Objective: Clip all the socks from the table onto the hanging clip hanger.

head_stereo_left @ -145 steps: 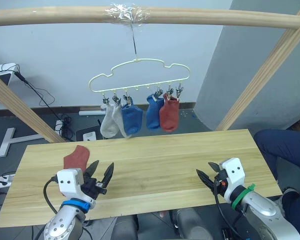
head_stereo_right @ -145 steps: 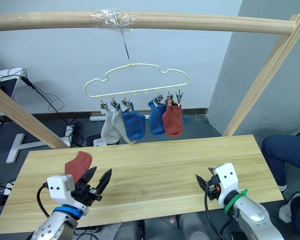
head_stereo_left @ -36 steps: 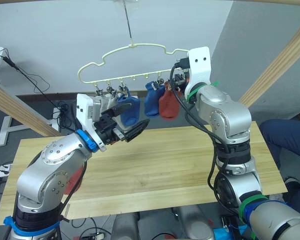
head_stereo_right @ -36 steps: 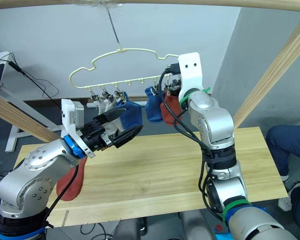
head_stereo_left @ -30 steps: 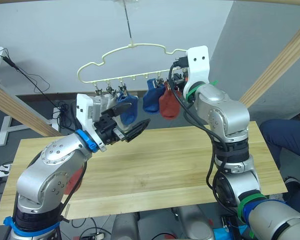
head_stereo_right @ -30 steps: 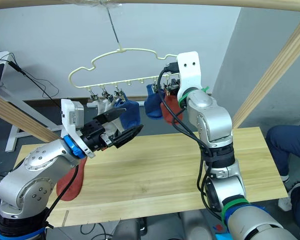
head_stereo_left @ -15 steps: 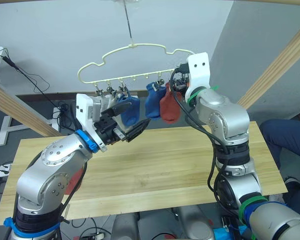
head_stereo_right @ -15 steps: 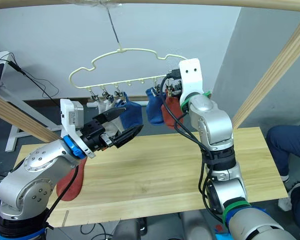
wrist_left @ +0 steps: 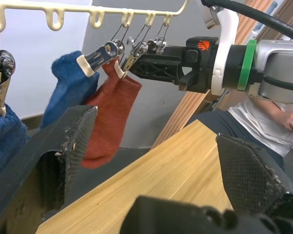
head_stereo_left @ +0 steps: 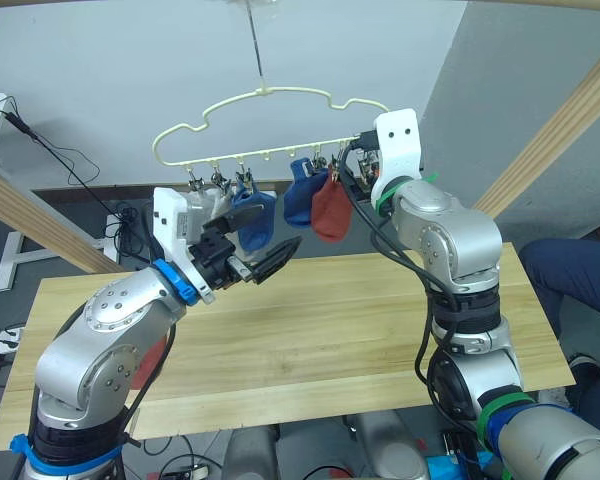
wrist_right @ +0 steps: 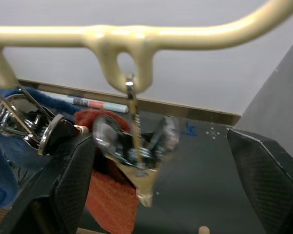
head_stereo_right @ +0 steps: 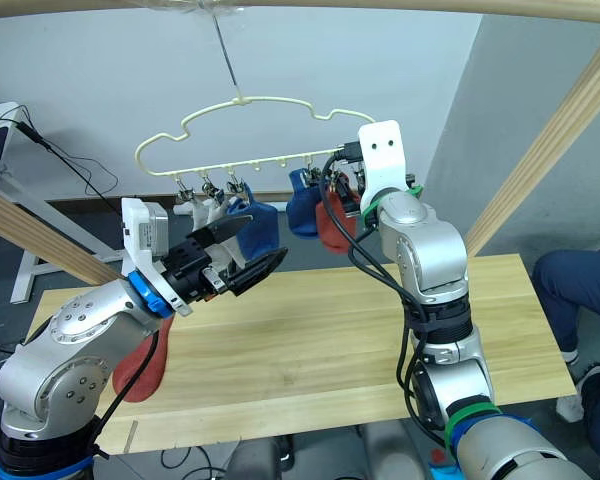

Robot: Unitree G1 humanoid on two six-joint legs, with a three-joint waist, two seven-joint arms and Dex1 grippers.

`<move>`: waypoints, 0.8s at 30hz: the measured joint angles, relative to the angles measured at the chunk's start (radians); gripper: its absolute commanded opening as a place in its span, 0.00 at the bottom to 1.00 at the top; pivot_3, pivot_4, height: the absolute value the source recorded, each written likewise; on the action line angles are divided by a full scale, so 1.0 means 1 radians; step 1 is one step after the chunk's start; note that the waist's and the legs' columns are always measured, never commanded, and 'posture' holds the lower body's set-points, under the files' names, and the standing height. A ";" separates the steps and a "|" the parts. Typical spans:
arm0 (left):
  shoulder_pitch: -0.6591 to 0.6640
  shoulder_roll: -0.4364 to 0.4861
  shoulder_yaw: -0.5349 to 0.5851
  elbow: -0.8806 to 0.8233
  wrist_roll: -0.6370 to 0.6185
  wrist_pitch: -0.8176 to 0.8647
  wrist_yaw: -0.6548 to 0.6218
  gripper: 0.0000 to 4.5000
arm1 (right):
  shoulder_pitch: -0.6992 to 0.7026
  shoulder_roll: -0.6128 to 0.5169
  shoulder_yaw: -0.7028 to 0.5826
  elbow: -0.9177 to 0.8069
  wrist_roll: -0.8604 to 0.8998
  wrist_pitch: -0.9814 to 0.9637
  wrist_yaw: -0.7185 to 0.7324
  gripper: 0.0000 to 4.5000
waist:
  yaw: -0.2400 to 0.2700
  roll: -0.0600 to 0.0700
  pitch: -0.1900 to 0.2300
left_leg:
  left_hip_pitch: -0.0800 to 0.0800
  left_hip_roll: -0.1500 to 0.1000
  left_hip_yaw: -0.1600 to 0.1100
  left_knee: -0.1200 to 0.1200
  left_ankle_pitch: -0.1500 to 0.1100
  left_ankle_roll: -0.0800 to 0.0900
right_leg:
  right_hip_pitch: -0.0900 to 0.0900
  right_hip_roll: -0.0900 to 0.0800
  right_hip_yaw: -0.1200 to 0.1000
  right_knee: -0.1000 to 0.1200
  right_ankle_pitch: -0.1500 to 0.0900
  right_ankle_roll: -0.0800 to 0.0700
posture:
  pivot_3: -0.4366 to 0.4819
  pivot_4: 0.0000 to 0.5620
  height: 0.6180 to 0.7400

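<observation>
The pale yellow clip hanger [head_stereo_left: 270, 95] hangs by its hook over the table [head_stereo_left: 310, 320]. On its clips hang two grey socks [head_stereo_left: 212, 205], two blue socks [head_stereo_left: 252, 220] [head_stereo_left: 298, 198] and a rust-red sock [head_stereo_left: 330, 210]. Another rust-red sock [head_stereo_right: 140, 365] lies on the table's left side, partly behind my left arm. My left gripper [head_stereo_right: 260, 242] is open and empty below the blue sock. My right gripper [wrist_right: 161, 139] is open at the hanger's right end, with an empty metal clip [wrist_right: 136, 146] dangling between its fingers.
Thick wooden beams slant down on the left [head_stereo_left: 40, 230] and right [head_stereo_left: 550, 130] of the table. A person sits past the table's right end [head_stereo_left: 580, 290]. Cables lie on the floor behind.
Both arms have risen from the table's front edge to the hanger. In the last half second the hanger and its blue and red socks swung a little left; the left gripper stayed still.
</observation>
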 measured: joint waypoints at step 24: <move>-0.007 -0.031 -0.022 0.005 0.039 -0.018 0.000 1.00 | -0.022 0.056 -0.037 -0.073 -0.028 0.116 -0.054 0.53 | -0.002 0.000 0.000 | 0.000 0.000 0.001 -0.005 0.000 0.000 | -0.001 0.000 0.000 -0.003 0.001 -0.001 | 0.29 0.58 1.00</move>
